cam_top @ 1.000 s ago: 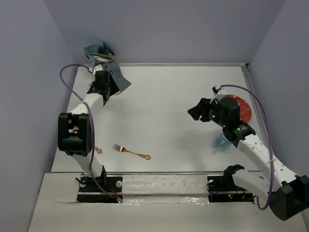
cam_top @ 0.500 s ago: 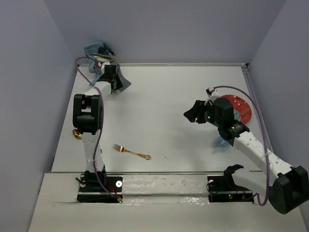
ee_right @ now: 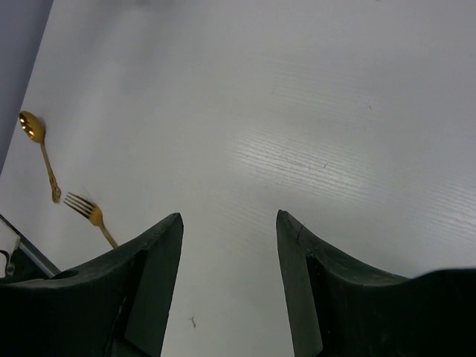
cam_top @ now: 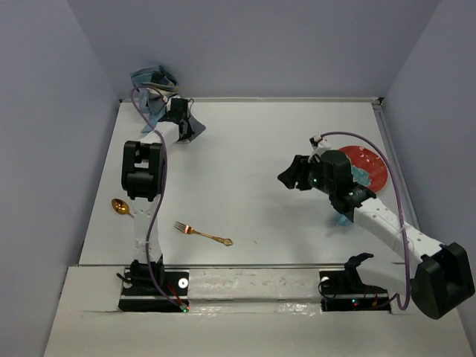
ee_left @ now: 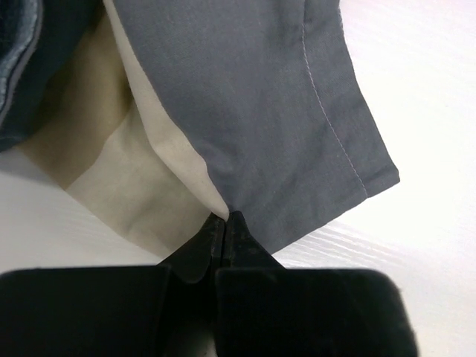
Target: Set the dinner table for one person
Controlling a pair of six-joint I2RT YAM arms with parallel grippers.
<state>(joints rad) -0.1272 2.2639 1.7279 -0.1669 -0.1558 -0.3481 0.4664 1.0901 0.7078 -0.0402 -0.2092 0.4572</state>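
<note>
The dinner table (cam_top: 245, 149) is a white top. A striped blue, grey and beige cloth placemat (cam_top: 152, 80) lies bunched at its far left corner. My left gripper (cam_top: 184, 126) reaches to the placemat's near flap. In the left wrist view the left gripper (ee_left: 225, 218) is shut, pinching a fold where the grey cloth (ee_left: 260, 111) meets the beige (ee_left: 111, 171). My right gripper (cam_top: 288, 177) hovers open over mid-table; between the right gripper's (ee_right: 227, 219) black fingers (ee_right: 160, 245) only bare table shows. A gold fork (cam_top: 202, 233) and a gold spoon (cam_top: 119, 206) lie near the front left.
A red plate (cam_top: 366, 167) sits at the right, partly behind the right arm, with something light blue (cam_top: 343, 217) beneath that arm. In the right wrist view the spoon (ee_right: 33, 130) and fork (ee_right: 89, 212) lie at the left. Grey walls enclose the table's sides.
The left arm moved down and slightly right and its jaws closed on the placemat's fold, uncovering the spoon. The right gripper drifted slightly left, still open.
</note>
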